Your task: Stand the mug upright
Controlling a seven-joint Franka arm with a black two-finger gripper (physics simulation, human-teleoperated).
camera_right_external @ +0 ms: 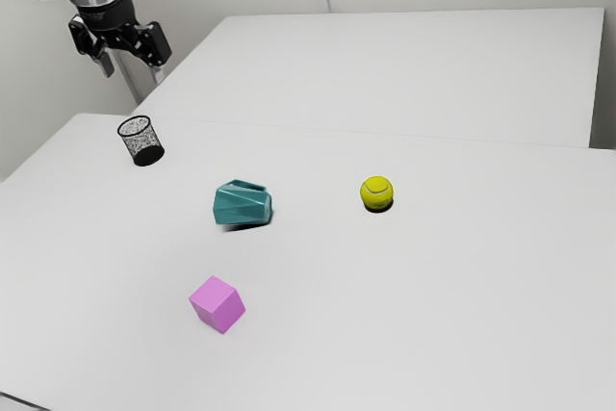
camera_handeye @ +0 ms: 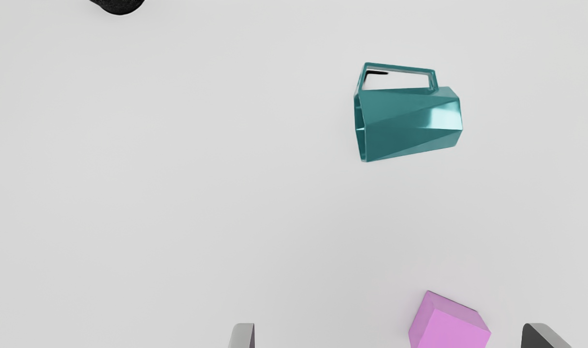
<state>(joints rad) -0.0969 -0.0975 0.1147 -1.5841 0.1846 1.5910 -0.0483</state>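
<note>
Teal mug (camera_handeye: 405,123) lies sideways, well inside table's edge (camera_right_external: 48,144).

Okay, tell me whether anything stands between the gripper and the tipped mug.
Nothing visible seems to stand between the raised gripper and the mug. The mesh cup and pink cube both sit on the table, apart from the mug.
</note>
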